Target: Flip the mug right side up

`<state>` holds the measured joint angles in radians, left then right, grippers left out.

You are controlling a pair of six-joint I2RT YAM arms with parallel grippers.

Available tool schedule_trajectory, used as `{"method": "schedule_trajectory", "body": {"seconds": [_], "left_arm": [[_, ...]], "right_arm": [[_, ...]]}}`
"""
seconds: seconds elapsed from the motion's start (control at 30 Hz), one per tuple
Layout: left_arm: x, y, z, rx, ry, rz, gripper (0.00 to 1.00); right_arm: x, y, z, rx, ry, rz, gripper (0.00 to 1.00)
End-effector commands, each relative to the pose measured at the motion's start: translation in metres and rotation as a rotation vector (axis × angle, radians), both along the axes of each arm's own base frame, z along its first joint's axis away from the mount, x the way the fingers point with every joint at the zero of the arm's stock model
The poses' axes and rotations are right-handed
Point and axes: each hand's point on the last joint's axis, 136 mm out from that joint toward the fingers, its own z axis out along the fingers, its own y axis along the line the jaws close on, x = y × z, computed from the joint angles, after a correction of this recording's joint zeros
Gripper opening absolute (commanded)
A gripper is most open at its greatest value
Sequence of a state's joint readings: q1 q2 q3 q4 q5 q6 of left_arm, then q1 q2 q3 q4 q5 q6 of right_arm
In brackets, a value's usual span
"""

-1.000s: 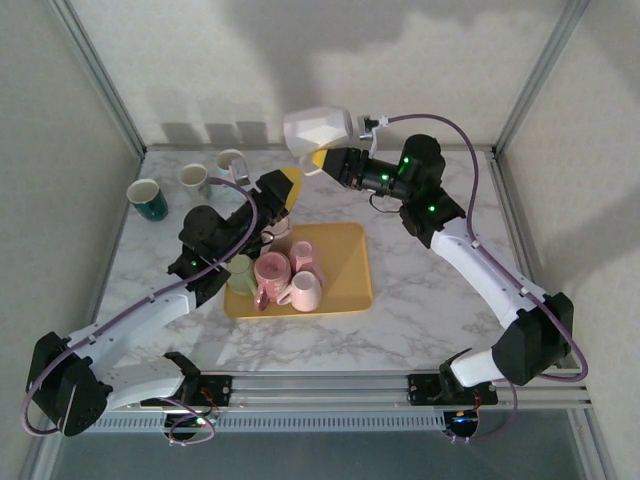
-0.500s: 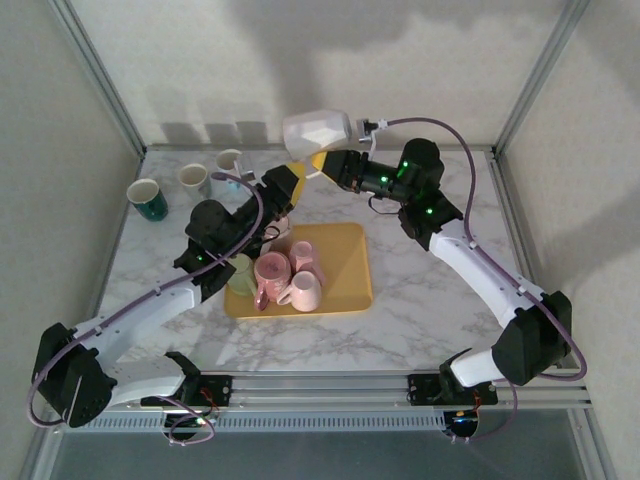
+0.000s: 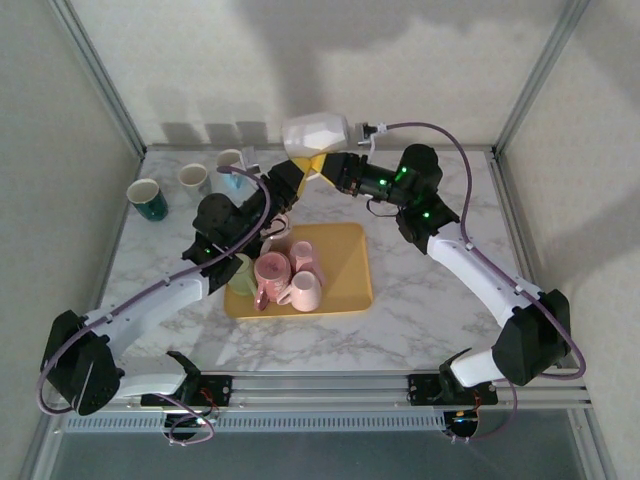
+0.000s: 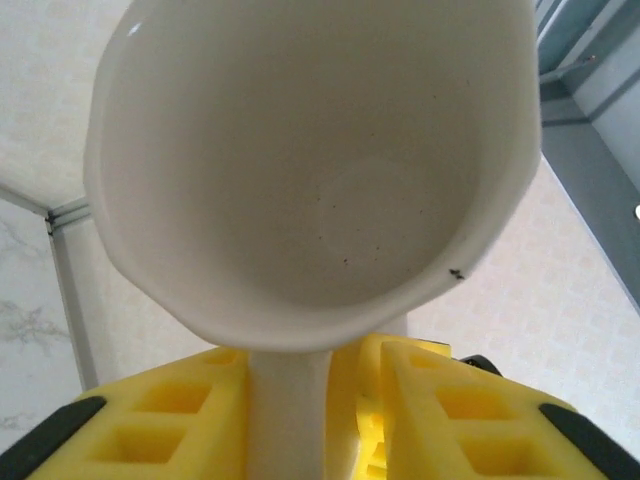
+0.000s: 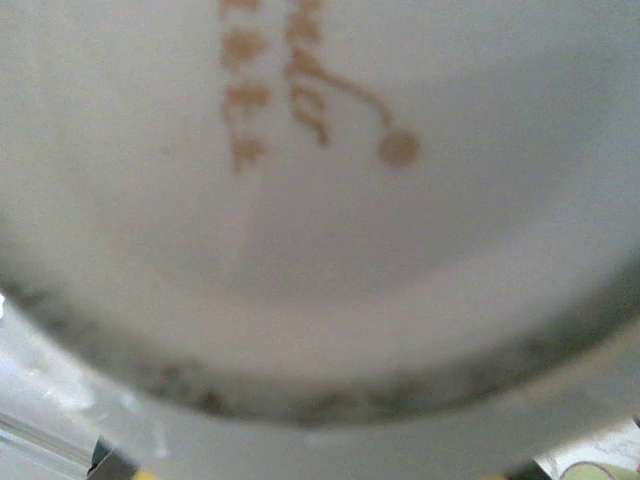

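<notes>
The white mug (image 3: pixel 315 130) hangs in the air above the table's back edge, lying on its side. My right gripper (image 3: pixel 322 163) is shut on it from below and from the right. In the right wrist view the mug's (image 5: pixel 320 200) underside with gold lettering sits right against the camera. My left gripper (image 3: pixel 290 178) has come in from the left. In the left wrist view the mug's mouth (image 4: pixel 310 170) faces the camera, and its handle (image 4: pixel 288 400) runs down between my yellow fingers (image 4: pixel 150 410), which are closing on it.
A yellow tray (image 3: pixel 345 265) at mid-table holds pink mugs (image 3: pixel 275 272) and a green one (image 3: pixel 240 272). A teal mug (image 3: pixel 147 198) and two pale cups (image 3: pixel 193 177) stand at the back left. Frame posts rise at the back corners.
My left gripper has moved a little towards the back right, to the mug, and its jaws have closed in on the handle. The right arm with the mug has hardly moved.
</notes>
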<state>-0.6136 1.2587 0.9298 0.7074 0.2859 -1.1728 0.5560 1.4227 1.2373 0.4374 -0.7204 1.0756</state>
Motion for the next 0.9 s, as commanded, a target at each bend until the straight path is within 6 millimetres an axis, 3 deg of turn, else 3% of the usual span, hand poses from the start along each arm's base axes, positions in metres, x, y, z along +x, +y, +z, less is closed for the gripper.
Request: {"method": "schedule_trajectory", "body": {"seconds": [0.0, 0.17, 0.27, 0.43, 0.6, 0.87], "left_arm": [[-0.008, -0.001, 0.037, -0.036, -0.11, -0.006, 0.27], [-0.009, -0.003, 0.038, -0.025, -0.129, -0.011, 0.0], [-0.011, -0.001, 0.04, -0.029, -0.138, -0.01, 0.0], [-0.014, 0.001, 0.045, -0.014, -0.172, 0.0, 0.0], [-0.014, 0.009, 0.052, 0.006, -0.197, 0.055, 0.0], [-0.015, 0.02, 0.065, 0.078, -0.253, 0.132, 0.0]], "right_arm": [[-0.023, -0.006, 0.039, 0.084, -0.147, 0.022, 0.0], [-0.02, -0.008, 0.037, 0.087, -0.122, 0.0, 0.0], [-0.017, -0.008, 0.033, 0.084, -0.103, -0.014, 0.1], [-0.013, -0.011, 0.028, 0.069, -0.089, -0.041, 0.4], [-0.012, -0.016, 0.023, 0.044, -0.091, -0.072, 0.56], [-0.019, -0.031, -0.001, -0.105, -0.123, -0.107, 0.63]]}}
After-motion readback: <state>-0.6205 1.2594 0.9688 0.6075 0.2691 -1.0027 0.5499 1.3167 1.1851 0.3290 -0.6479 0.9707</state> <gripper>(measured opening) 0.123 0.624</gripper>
